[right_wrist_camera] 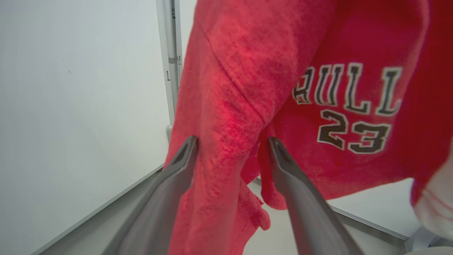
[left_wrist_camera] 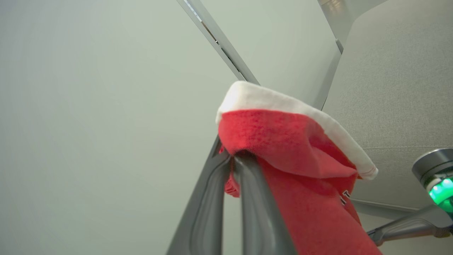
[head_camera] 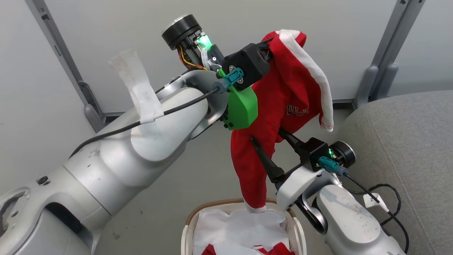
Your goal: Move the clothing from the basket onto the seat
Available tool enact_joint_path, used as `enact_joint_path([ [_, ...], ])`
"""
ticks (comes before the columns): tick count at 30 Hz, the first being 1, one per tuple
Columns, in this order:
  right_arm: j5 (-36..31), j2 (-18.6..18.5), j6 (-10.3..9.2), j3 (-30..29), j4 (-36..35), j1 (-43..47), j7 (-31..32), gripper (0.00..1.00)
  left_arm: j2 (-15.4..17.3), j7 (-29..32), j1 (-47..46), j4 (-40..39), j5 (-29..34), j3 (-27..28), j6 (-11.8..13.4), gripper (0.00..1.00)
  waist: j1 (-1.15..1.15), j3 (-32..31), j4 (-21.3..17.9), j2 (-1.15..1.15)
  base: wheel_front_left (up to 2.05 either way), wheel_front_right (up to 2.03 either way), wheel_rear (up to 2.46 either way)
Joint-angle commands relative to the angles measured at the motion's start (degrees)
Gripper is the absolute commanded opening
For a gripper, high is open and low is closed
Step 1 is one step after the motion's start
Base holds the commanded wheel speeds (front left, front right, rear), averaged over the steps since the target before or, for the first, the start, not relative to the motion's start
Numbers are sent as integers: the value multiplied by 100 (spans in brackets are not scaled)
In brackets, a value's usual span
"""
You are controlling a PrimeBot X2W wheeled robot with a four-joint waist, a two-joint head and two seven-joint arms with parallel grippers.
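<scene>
The soft red white-trimmed garment (head_camera: 283,95) was pinched by the left gripper (left_wrist_camera: 235,157); the right gripper (right_wrist_camera: 231,141) was open. It could be dropped if that pinch slipped.

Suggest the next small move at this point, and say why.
Probably close the right hand on the garment: its fingers stand open either side of a hanging fold, while the left hand pinches the top and the hem dangles over the basket. Two holds should carry it more cleanly to the seat.
</scene>
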Motion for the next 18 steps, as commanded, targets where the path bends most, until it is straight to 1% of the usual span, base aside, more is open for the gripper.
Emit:
enact_joint_path([
  [1,99,-19,-6,53,62,-102,-29,100,-40,-39,-118,-22,-65,-16,-10,0,0,-11,73,0,0,0,0],
  [6,358,-21,-6,213,189,-306,-29,100,-103,-115,-123,-70,-167,-51,-10,0,0,-5,127,0,0,0,0],
  [7,411,-21,-5,227,207,-328,-29,78,-100,-131,-105,-74,-188,-48,-10,0,0,-1,131,0,0,0,0],
  [8,438,-22,-6,238,221,-344,-29,47,-93,-133,-81,-69,-207,-40,-9,0,0,3,132,0,0,0,0],
  [9,462,-21,-6,254,231,-359,-29,26,-80,-143,-44,-53,-220,-36,-7,0,0,9,130,0,0,0,0],
  [10,474,-21,-6,266,235,-367,-29,2,-65,-155,-10,-34,-233,-33,0,0,0,14,127,0,0,0,0],
  [11,490,-21,-5,271,228,-366,-29,0,-50,-164,38,-3,-256,-26,14,0,0,21,118,0,0,0,0],
  [18,493,-21,-6,208,90,-268,-29,0,54,-252,333,216,-483,60,95,0,0,78,16,0,0,0,0],
])
